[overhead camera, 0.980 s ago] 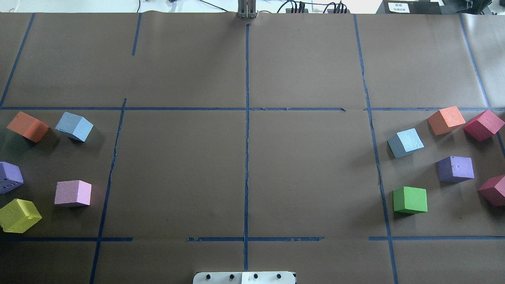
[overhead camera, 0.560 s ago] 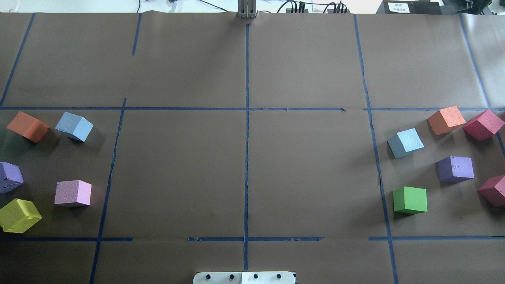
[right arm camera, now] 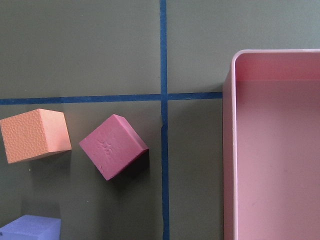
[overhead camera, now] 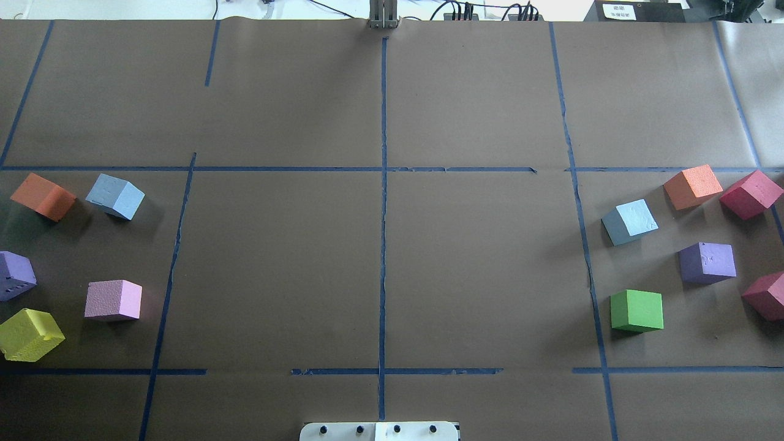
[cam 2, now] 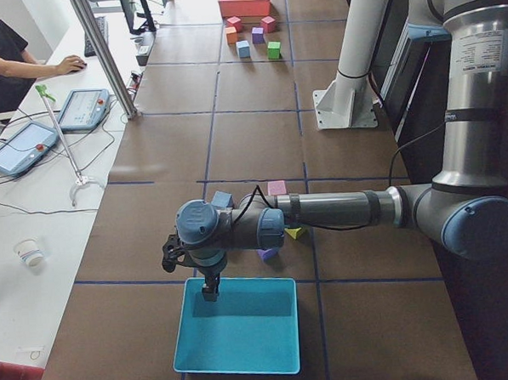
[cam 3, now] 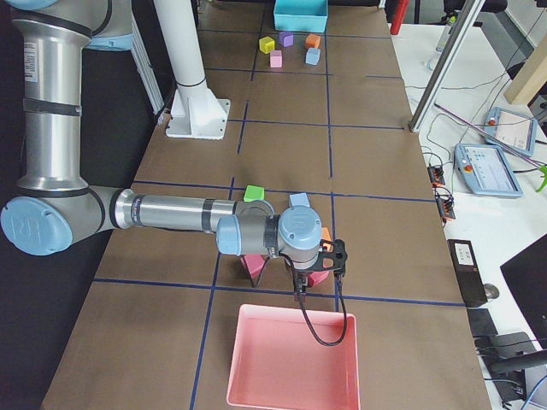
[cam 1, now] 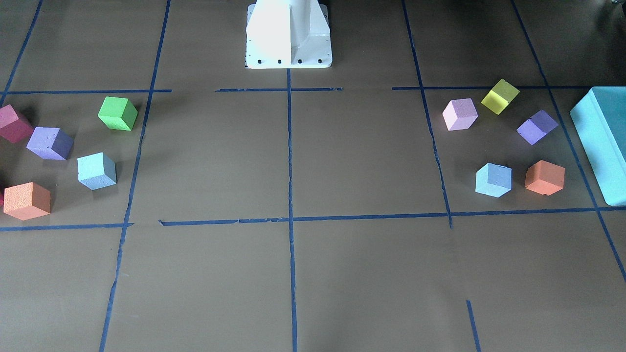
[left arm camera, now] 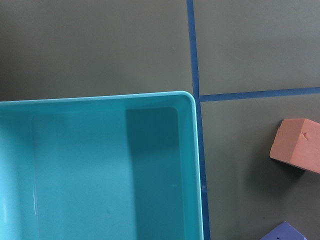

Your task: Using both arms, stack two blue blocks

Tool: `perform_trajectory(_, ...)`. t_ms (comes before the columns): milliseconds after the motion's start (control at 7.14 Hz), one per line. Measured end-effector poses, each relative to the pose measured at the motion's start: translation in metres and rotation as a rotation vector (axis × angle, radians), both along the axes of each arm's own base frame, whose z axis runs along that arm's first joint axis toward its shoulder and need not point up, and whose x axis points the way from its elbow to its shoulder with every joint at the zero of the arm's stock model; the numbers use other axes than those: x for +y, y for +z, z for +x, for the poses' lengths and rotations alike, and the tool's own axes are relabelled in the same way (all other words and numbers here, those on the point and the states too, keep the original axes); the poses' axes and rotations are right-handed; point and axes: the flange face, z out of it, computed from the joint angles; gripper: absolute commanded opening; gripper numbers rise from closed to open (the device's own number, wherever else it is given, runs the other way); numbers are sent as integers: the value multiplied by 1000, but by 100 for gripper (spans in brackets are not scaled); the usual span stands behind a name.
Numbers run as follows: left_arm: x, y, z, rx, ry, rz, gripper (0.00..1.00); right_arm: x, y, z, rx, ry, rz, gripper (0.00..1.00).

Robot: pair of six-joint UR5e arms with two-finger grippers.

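One blue block (overhead camera: 116, 196) sits on the table's left side beside an orange cube (overhead camera: 41, 196); it also shows in the front view (cam 1: 493, 180). The other blue block (overhead camera: 629, 221) sits on the right side, also in the front view (cam 1: 97, 170). Neither arm is in the overhead or front view. In the exterior left view my left gripper (cam 2: 210, 293) hangs over the teal box (cam 2: 236, 327). In the exterior right view my right gripper (cam 3: 299, 293) hangs at the pink tray's (cam 3: 295, 354) rim. I cannot tell whether either is open or shut.
Around the left blue block lie purple (overhead camera: 15, 274), pink (overhead camera: 114, 300) and yellow (overhead camera: 29, 334) cubes. Around the right one lie orange (overhead camera: 693, 186), crimson (overhead camera: 751, 194), purple (overhead camera: 707, 262) and green (overhead camera: 637, 310) cubes. The white base (overhead camera: 380, 431) is at the near edge.
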Motion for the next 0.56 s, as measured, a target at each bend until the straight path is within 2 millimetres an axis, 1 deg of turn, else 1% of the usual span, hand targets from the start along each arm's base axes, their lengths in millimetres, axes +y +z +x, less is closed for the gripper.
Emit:
perform_trajectory(420,-1,-1,0,0,0,2,100,-1,-1,0,1,0,3,100)
perform_trajectory(560,-1,-1,0,0,0,2,100,-4,-5,-1,1,-3,12,100)
